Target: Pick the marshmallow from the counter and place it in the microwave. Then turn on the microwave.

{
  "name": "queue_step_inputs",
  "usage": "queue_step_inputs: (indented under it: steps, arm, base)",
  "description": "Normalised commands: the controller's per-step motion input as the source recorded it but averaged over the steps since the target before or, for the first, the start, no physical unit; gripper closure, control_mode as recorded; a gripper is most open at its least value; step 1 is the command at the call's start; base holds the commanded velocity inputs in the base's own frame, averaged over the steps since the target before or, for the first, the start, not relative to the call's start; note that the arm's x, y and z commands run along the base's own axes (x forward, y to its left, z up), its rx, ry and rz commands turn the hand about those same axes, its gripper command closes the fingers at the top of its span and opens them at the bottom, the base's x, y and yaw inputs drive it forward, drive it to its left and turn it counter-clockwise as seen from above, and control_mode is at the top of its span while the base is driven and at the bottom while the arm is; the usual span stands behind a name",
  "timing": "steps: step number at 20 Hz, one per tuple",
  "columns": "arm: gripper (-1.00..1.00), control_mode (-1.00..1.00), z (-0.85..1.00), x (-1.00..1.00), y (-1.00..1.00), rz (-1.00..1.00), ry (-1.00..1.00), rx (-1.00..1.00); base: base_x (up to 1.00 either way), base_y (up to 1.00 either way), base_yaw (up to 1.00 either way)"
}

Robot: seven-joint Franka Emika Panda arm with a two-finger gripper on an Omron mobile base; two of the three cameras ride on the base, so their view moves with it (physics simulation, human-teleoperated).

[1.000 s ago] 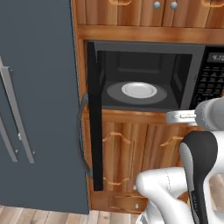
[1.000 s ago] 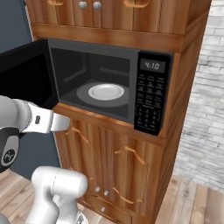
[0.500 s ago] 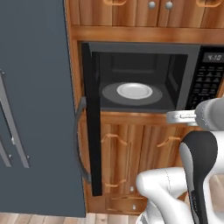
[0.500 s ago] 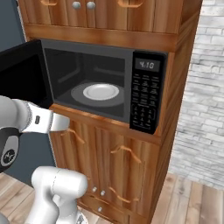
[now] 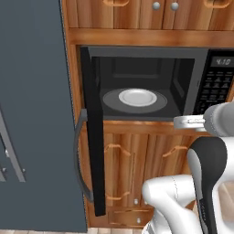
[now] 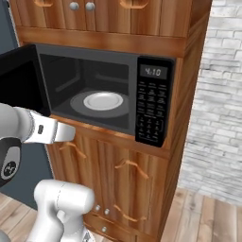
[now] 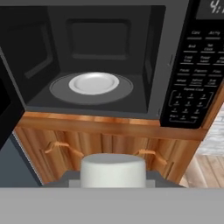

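Note:
The black microwave stands built into wooden cabinets with its door swung open to the left. A white plate lies on the turntable inside. The keypad is on its right side. The marshmallow, a whitish stubby lump, sits between the fingers of my gripper, which is shut on it. My gripper hovers just below and in front of the microwave's opening. The counter is out of view.
A tall dark grey fridge panel stands left of the open door. Wooden cabinet doors run below the microwave, with more cabinets above. A pale brick wall and wood floor lie to the right.
Both base views have shifted, so the base has driven; the microwave sits further left in them now. The arm keeps its pose and the grip is unchanged.

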Motion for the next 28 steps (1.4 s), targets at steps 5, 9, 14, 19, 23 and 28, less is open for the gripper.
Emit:
queue_step_inputs:
  steps: [5, 9, 14, 19, 23, 28]
  arm:
    - [1.00, 1.00, 0.00, 0.00, 0.00, 0.00, 0.00, 0.00]
    - [1.00, 1.00, 0.00, 0.00, 0.00, 0.00, 0.00, 0.00]
    - [1.00, 1.00, 0.00, 0.00, 0.00, 0.00, 0.00, 0.00]
    - [1.00, -1.00, -0.03, 0.00, 0.00, 0.00, 0.01, 0.00]
    - [1.00, -1.00, -0.15, 0.07, 0.04, 0.01, 0.01, 0.00]
    - [1.00, -1.00, -0.14, 0.28, 0.06, 0.07, 0.00, 0.00]
  base:
    - [0.17, 0.00, -0.05]
    - [0.16, 0.05, -0.06]
    - [0.09, 0.10, -0.05]
    - [0.00, 0.00, 0.00]
    - [0.00, 0.00, 0.00]
    - [0.00, 0.00, 0.00]
